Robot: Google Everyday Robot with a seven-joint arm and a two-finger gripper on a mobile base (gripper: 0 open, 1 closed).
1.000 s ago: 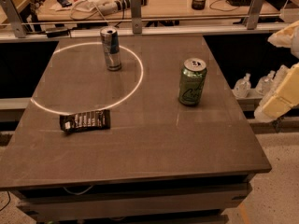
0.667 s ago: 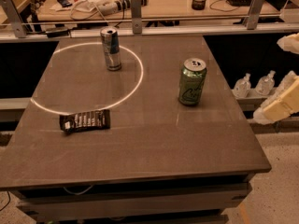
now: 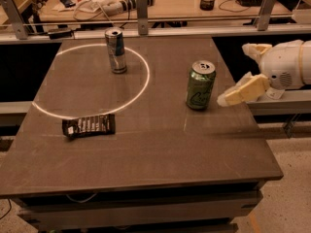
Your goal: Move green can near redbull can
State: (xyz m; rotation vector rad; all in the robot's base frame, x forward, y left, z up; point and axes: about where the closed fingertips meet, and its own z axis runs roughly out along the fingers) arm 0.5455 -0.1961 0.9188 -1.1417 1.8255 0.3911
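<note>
The green can stands upright on the right part of the dark table. The redbull can, slim and silver-blue, stands upright at the back left, inside a white ring of light on the tabletop. My gripper reaches in from the right edge of the table, just right of the green can and at its height. Its two cream fingers are spread apart, and the near finger lies close to the can without touching it. It holds nothing.
A dark snack bar wrapper lies at the front left of the table. Behind the table runs a metal rail with posts. Beyond it is a desk with cables and clutter. The table's right edge is beside the gripper.
My gripper has moved left from beyond the table's right edge to just beside the green can. The cans and the wrapper have not moved.
</note>
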